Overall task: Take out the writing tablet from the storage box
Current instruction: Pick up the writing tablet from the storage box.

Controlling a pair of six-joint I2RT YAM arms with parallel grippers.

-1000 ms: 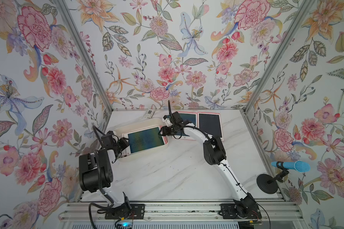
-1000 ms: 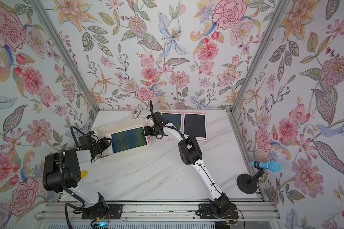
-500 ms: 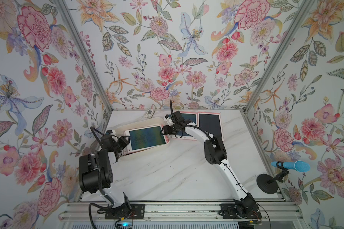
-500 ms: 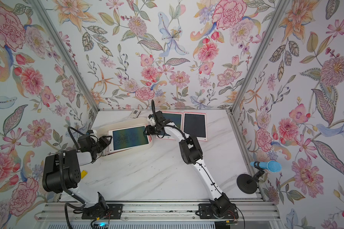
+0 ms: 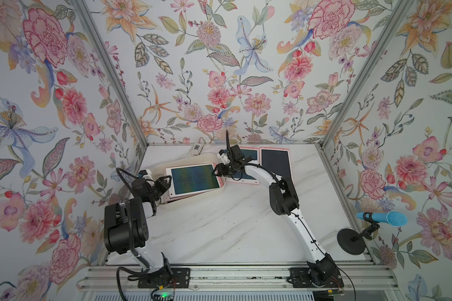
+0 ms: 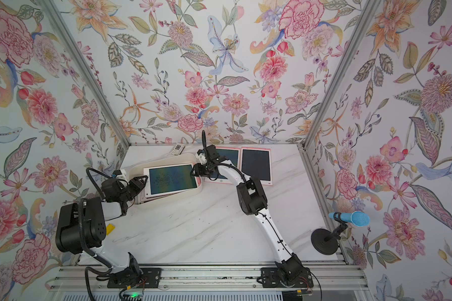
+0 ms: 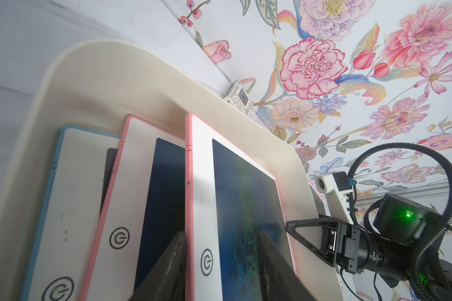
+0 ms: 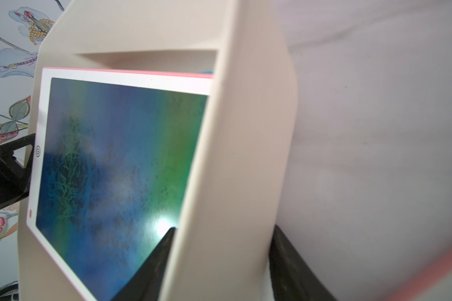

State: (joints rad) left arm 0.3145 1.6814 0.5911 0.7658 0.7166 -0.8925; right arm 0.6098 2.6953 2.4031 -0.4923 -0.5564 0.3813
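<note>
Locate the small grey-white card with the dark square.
In both top views the card lies by the back wall, just behind the storage box, on the left arm's side of the two pink writing tablets outside it.

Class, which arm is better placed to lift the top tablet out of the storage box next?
Left. The left gripper grips the top tablet by its edge, one finger under, one over the screen. The right gripper pinches the storage box wall, so it likely only steadies the box.
</note>
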